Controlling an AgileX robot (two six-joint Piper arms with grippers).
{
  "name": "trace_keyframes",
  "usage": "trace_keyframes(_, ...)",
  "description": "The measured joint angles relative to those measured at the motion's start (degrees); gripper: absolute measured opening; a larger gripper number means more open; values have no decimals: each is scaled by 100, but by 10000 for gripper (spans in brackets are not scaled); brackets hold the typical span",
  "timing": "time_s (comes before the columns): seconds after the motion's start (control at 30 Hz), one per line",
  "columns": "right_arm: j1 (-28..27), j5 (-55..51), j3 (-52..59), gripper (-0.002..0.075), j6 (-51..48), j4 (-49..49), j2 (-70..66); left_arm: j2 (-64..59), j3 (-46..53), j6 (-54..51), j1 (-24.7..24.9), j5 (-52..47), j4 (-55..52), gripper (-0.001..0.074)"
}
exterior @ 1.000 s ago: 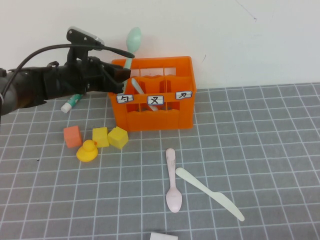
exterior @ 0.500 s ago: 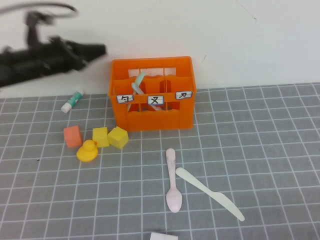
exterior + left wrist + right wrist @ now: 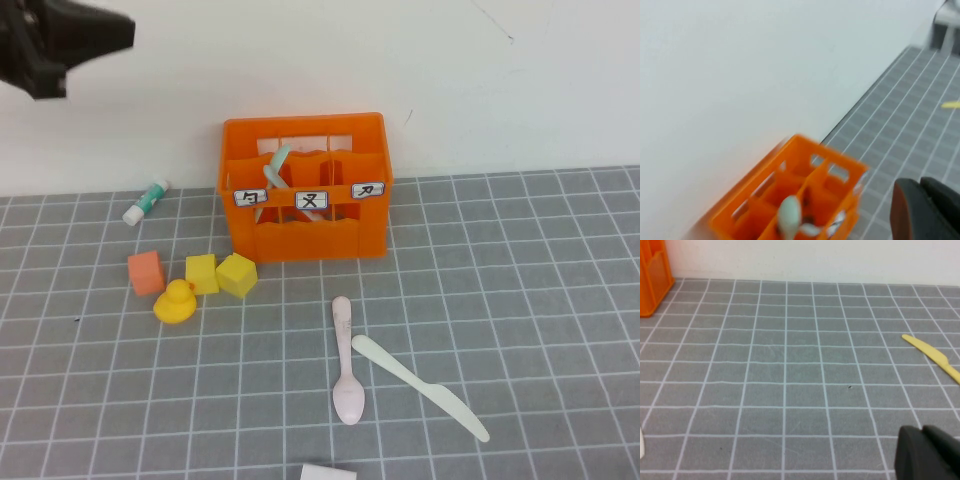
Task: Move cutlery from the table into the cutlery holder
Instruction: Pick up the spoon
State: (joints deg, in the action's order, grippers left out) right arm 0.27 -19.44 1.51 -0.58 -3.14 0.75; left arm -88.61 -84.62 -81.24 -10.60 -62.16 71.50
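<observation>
The orange cutlery holder stands at the back of the table. The mint-green spoon leans inside its left compartment and also shows in the left wrist view, inside the holder. The pale pink spoon and the cream-white knife lie side by side on the table in front of the holder. The grey-beige fork is hidden. My left gripper is shut and empty, raised high to the left of the holder. My right gripper is shut and empty, raised over the table, off to the right.
A white-and-green tube lies at the back left. An orange cube, two yellow cubes and a yellow duck sit left of the holder. A white object shows at the front edge.
My left gripper let the mint-green spoon go into the holder, then rose and drew back to the upper left. The spoon now rests inside the holder.
</observation>
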Motion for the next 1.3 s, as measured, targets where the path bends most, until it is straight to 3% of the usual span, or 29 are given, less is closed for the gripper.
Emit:
trace_keyframes(0.43, 0, 0, 0, -3, 0, 0, 0, 2932, 1780, 853, 432, 266, -409, 0)
trace_keyframes(0.77, 0, 0, 0, -3, 0, 0, 0, 4356, 2062, 4780, 420, 268, -2828, 0)
trace_keyframes(0.9, 0, 0, 0, -3, 0, 0, 0, 4618, 2062, 5499, 420, -74, -3535, 0)
trace_keyframes(1.13, 0, 0, 0, -3, 0, 0, 0, 4950, 2084, 5679, 433, -90, -3783, 0)
trace_keyframes(1.3, 0, 0, 0, -3, 0, 0, 0, 5161, 2573, 4729, 482, 1299, -2907, 0)
